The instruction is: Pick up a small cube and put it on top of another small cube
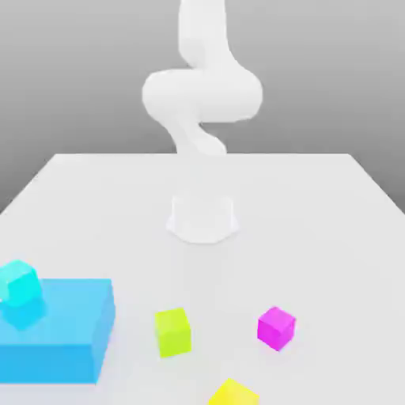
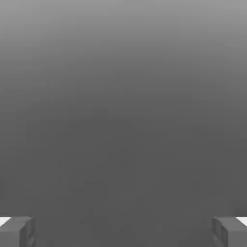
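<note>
A simulated test scene is shown: a plain white table [image 1: 95,198] set against a featureless grey backdrop, a smooth white robot arm [image 1: 202,95] mounted on it, and flat-coloured blocks [image 1: 172,331] scattered about

Magenta small cube [image 1: 276,327], lime-green cube [image 1: 172,331], yellow cube [image 1: 234,393], cyan cube [image 1: 19,284], blue block [image 1: 67,328], white table [image 1: 316,213]

Matt, plain-faced pink cube [image 1: 276,327]; smooth matt white table [image 1: 316,206]; arm [image 1: 202,95] smooth white
</note>
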